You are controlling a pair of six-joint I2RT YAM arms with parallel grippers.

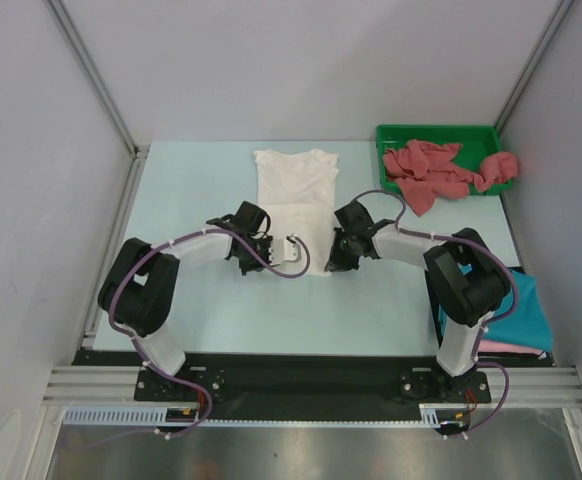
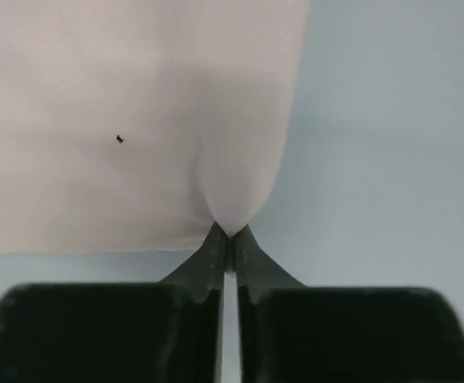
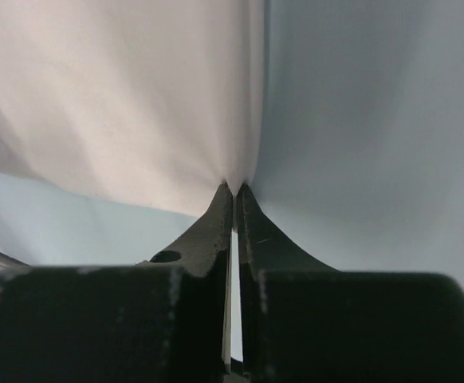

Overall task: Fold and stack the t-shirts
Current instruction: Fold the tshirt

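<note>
A white t-shirt [image 1: 293, 185] lies flat in the middle of the table, collar toward the far side. My left gripper [image 1: 275, 262] sits at its near left hem corner and my right gripper [image 1: 332, 264] at its near right hem corner. In the left wrist view the left gripper [image 2: 227, 238] is shut, with a small fold of the white t-shirt [image 2: 120, 96] pinched between its tips. The right wrist view shows the right gripper [image 3: 235, 191] shut the same way on the edge of the white t-shirt [image 3: 120, 88]. The cloth bunches up slightly at both pinches.
A green tray [image 1: 386, 133] at the back right holds a crumpled heap of dusty red t-shirts [image 1: 431, 172]. At the table's right edge, beside the right arm, lies a teal t-shirt [image 1: 523, 305] with a pink one [image 1: 516, 349] under it.
</note>
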